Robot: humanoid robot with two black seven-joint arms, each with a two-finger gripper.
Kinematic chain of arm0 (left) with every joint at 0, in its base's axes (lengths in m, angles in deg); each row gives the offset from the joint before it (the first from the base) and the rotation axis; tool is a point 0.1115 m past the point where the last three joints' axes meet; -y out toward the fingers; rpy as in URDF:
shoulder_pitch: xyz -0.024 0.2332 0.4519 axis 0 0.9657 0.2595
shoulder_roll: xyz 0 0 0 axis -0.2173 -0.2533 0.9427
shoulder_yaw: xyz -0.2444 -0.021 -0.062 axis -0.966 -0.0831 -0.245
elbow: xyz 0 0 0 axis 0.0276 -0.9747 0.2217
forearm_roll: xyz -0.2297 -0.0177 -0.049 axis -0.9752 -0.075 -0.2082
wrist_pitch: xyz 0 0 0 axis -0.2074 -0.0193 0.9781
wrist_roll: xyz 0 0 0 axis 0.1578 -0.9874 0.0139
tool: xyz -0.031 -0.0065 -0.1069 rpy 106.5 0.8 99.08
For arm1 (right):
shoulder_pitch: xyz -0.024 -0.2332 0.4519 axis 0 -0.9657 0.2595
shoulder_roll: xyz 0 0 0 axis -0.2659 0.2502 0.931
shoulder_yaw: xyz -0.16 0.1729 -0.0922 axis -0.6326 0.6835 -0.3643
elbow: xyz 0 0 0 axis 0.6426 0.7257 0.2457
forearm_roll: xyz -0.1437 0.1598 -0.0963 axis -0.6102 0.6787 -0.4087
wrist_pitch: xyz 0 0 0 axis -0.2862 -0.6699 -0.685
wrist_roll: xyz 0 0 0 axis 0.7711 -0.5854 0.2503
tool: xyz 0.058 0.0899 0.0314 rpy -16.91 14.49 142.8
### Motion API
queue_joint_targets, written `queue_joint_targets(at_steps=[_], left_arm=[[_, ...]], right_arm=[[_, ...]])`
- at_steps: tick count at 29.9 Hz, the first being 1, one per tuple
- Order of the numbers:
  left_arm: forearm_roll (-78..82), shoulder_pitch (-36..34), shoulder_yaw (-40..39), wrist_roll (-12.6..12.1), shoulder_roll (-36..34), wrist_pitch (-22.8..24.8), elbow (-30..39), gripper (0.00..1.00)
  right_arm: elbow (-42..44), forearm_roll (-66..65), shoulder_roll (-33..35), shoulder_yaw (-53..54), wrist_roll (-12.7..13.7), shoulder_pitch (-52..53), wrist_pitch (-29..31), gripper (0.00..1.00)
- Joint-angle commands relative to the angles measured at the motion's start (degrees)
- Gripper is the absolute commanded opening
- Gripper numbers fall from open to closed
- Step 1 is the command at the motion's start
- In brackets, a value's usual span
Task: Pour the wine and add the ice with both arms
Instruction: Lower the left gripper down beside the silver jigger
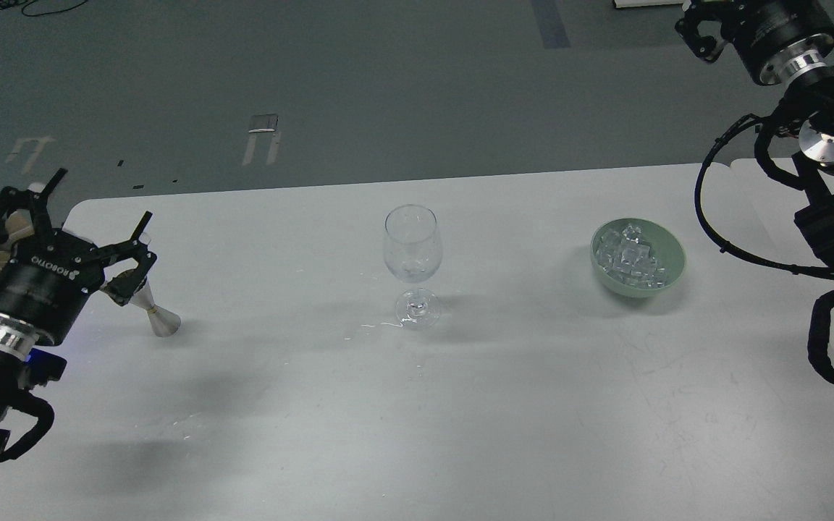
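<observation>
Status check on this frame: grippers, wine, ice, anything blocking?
Left gripper open, beside the jigger. Right gripper raised far right, state unclear. Glass upright mid-table; ice in the green bowl. Nothing between them.

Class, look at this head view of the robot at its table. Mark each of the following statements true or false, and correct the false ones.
1. The clear stemmed wine glass stands upright on the white table. True.
2. The small clear ice cubes lie scattered on the table. False: they are piled in the pale green bowl.
3. The left gripper is open beside the silver metal jigger. True.
4. The green bowl sits to the left of the glass. False: it sits to the right.
5. The right gripper is reaching into the bowl. False: it is raised far above and beyond the table.
</observation>
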Motion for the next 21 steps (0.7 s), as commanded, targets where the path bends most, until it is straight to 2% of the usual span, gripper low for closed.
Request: queue_joint_targets(at_steps=[1, 6, 10, 17, 21], left_arm=[[-0.08, 3.4, -1.67, 0.07, 5.73, -0.35, 0.01, 0.96], [-0.52, 4.73, -0.98, 0.07, 9.6, -1.23, -0.86, 0.96], [-0.61, 4.55, -1.59, -0.02, 14.26, -5.8, -3.24, 0.95], [-0.61, 3.41, -1.68, -0.02, 16.29, -5.46, -8.78, 0.95], [-0.69, 0.34, -1.76, -0.02, 16.91, -5.28, -12.2, 0.91]], right_arm=[[-0.07, 0.0, -0.05, -0.03, 0.0, -0.05, 0.0, 1.0], [0.02, 0.0, 0.04, -0.03, 0.0, -0.13, -0.18, 1.0], [-0.07, 0.0, 0.04, -0.03, 0.0, -0.22, -0.26, 1.0], [-0.07, -0.09, 0.04, 0.05, 0.0, -0.84, -0.35, 1.0], [-0.16, 0.0, 0.04, 0.05, 0.0, -0.92, -0.7, 1.0]])
